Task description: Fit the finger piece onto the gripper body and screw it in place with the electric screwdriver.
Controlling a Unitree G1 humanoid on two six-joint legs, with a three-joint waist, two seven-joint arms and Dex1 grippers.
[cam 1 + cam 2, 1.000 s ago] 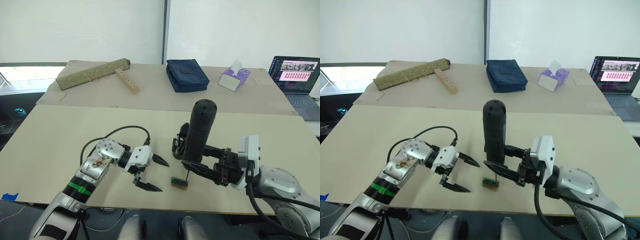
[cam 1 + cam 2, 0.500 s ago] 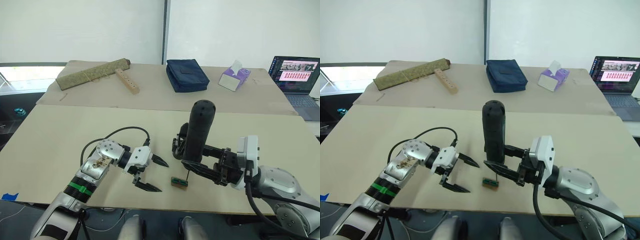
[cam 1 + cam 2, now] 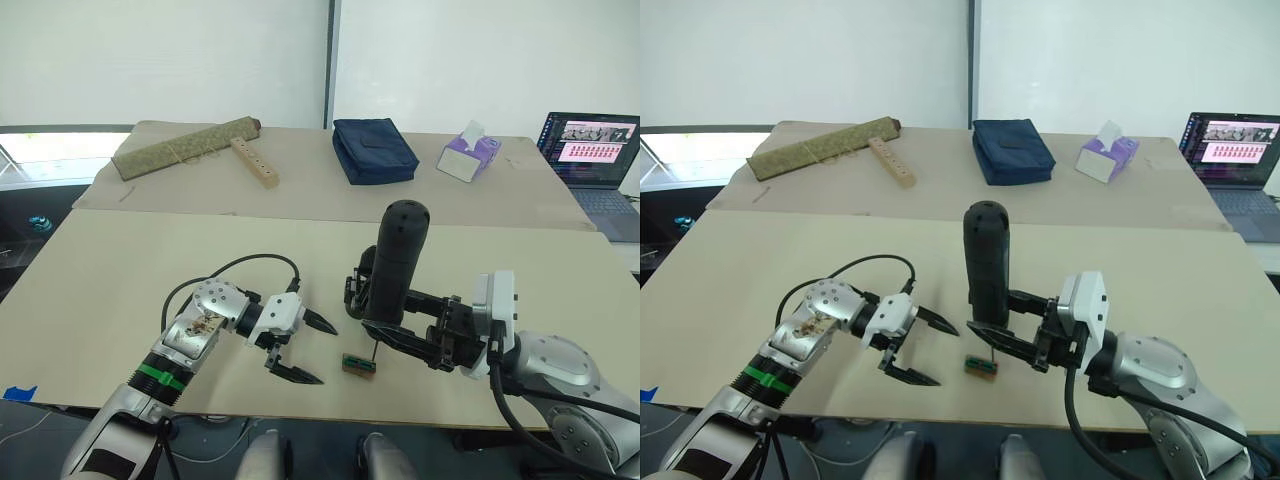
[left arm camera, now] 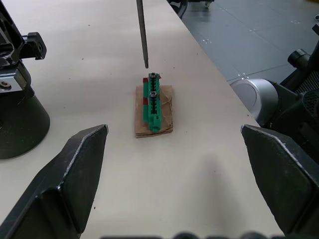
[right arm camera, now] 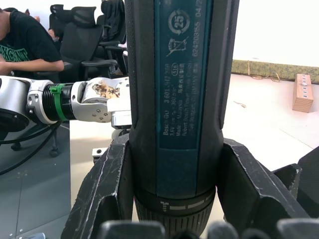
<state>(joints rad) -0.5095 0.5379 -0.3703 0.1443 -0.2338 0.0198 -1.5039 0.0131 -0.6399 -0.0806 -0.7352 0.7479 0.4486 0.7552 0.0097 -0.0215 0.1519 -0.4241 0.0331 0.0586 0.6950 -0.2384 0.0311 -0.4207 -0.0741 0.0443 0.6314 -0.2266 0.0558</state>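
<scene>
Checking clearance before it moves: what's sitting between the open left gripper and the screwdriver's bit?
The green-and-brown block lies between the left gripper and the electric screwdriver, its bit over the block's far end.

The electric screwdriver (image 3: 397, 262) stands upright before the gripper body (image 3: 357, 288), bit above the block (image 3: 358, 365).

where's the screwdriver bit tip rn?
The electric screwdriver stands upright in the right claw, near the table's front edge. In the left wrist view its bit tip hangs just above the green block.

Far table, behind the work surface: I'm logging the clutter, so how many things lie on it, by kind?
Green rolled mat: 1
Wooden block with holes: 1
Navy pouch: 1
Tissue box: 1
Laptop: 1
Total: 5
</scene>
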